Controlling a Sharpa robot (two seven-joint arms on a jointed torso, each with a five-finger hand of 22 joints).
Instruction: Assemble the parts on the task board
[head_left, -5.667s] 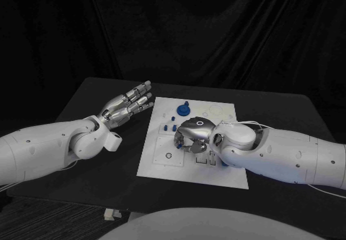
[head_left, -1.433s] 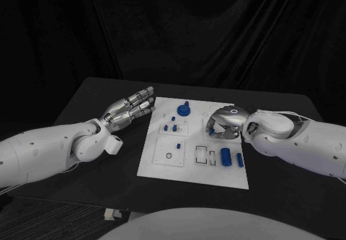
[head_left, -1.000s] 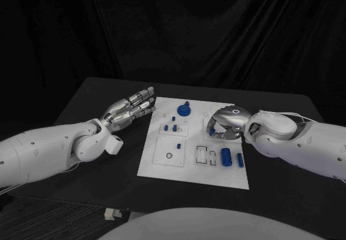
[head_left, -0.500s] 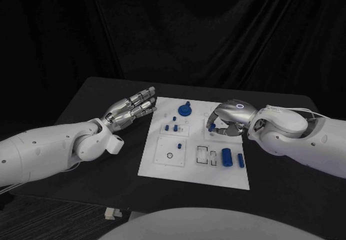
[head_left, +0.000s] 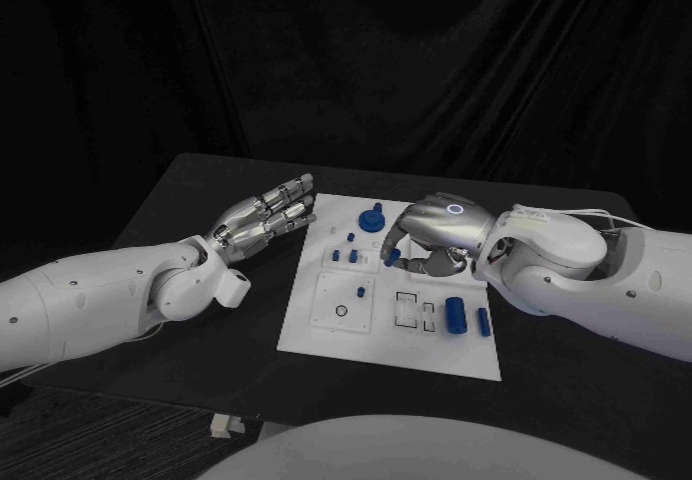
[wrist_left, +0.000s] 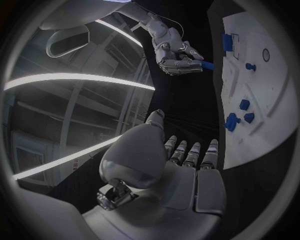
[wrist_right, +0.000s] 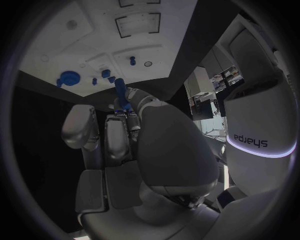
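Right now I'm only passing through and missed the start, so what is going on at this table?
A two-armed robot is assembling small blue parts on a white task board. Its right robot hand holds a slim blue peg in its fingertips above the middle of the board. The left robot hand is open beside the board's left edge, holding nothing. A blue knob stands near the far edge, and two blue cylinders lie near the board's right side.

White task board (head_left: 325, 325) lies flat; blue parts (head_left: 464, 314) rest on it, one seemingly a rod (wrist_right: 120, 90), raised above.
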